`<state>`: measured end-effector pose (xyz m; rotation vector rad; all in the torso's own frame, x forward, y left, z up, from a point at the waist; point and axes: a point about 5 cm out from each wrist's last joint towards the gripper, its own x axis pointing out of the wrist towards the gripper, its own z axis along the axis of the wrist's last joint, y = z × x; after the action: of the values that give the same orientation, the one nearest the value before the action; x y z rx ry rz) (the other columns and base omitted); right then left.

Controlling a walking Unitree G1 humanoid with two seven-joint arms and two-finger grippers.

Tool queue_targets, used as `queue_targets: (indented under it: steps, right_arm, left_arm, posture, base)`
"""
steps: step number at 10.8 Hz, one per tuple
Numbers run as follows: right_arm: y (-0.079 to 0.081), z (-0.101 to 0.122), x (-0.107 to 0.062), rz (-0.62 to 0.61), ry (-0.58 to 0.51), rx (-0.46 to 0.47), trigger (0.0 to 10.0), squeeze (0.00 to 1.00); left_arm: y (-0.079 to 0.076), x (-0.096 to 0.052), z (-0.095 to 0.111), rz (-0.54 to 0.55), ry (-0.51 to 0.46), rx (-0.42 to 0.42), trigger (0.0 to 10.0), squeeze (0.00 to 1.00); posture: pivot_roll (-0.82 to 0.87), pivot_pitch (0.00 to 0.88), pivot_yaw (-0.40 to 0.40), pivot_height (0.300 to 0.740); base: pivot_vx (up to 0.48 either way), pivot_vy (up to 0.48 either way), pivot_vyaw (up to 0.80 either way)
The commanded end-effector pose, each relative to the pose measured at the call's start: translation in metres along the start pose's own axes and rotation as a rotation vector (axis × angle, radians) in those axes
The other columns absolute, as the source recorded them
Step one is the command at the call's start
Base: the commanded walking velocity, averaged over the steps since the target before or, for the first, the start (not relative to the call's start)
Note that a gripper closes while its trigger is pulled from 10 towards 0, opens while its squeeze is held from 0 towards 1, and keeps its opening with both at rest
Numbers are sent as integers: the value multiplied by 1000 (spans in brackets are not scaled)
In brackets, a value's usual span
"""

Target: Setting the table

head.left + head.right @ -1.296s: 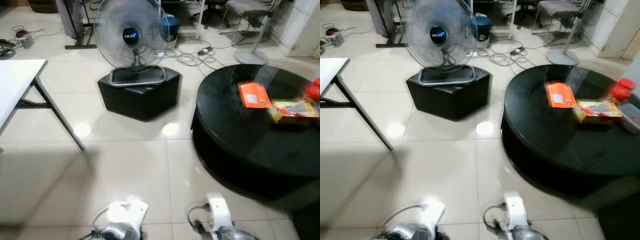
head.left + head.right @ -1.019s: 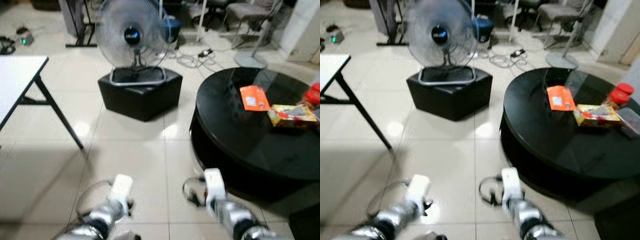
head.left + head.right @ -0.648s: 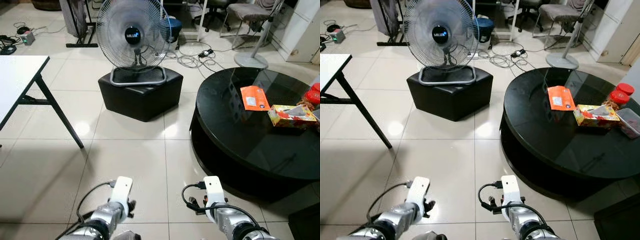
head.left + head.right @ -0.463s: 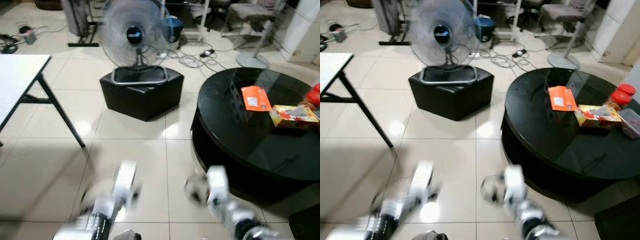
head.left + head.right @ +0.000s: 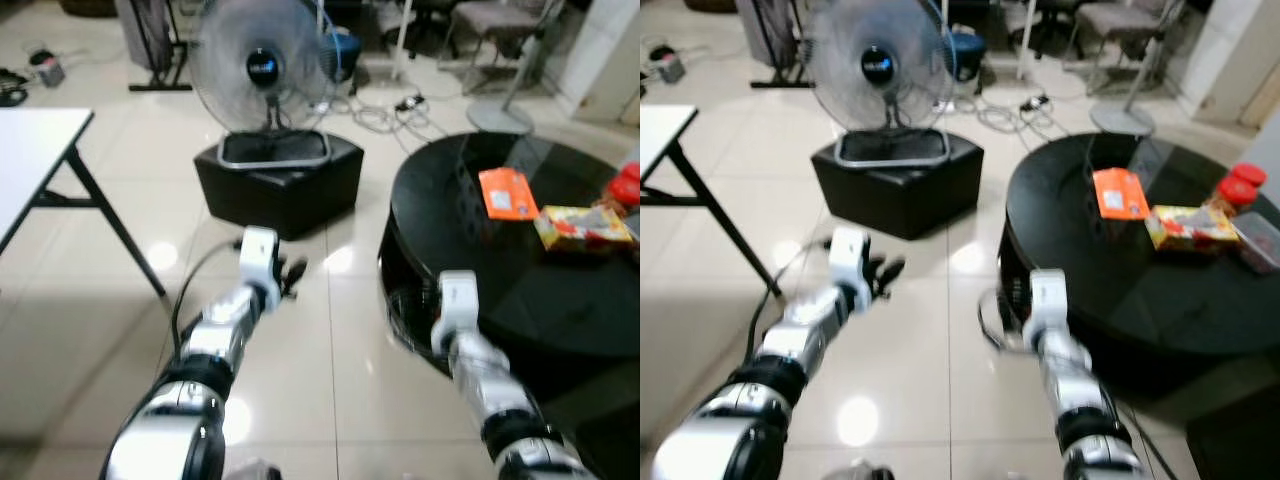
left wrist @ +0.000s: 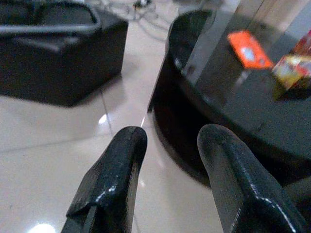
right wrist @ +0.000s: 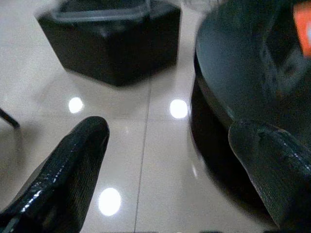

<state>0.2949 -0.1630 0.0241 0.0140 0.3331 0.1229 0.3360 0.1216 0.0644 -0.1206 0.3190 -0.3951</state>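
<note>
Both arms raised over the floor, claws empty, facing round black desk.

Left claw (image 6: 167, 145) sits mid-frame w/ fingers (image 6: 116, 170) parted a moderate gap, nothing between them; right claw (image 7: 170, 160) spread wide, also holding nothing. In head view, left arm (image 5: 215, 340) reaches up centre-left, right arm (image 5: 480, 370) lower right by the desk (image 5: 480, 260) rim. Desk fills right side; on it at upper right: orange packet (image 5: 508, 192), yellow box (image 5: 585, 226) just beside it, red-lidded jars (image 5: 1237, 185) at far right edge. Fan (image 5: 262, 70) on black stool (image 5: 280, 185) at top centre. White table (image 5: 30, 170) corner at left edge. Glossy tile floor (image 5: 330, 350), a bit blurred.
</note>
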Motion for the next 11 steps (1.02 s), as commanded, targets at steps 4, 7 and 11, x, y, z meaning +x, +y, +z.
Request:
queue_targets:
  steps: [4,7,11]
  right_arm:
    - [6,33,-40,-9,-136,-21,10000,0]
    - [1,43,-91,-3,-253,-59,10000,0]
    - [18,58,-81,79,-271,-70,10000,0]
  left_arm:
    - [0,-31,21,5,-91,1,10000,0]
    - [14,-101,31,-18,-122,-59,10000,0]
    - [-6,-100,29,-38,-90,-20,10000,0]
  posture:
    - [-82,1,-5,740]
    - [-97,11,-17,740]
    - [-72,2,-27,740]
  base:
    - [0,0,0]
    - [0,0,0]
    - [0,0,0]
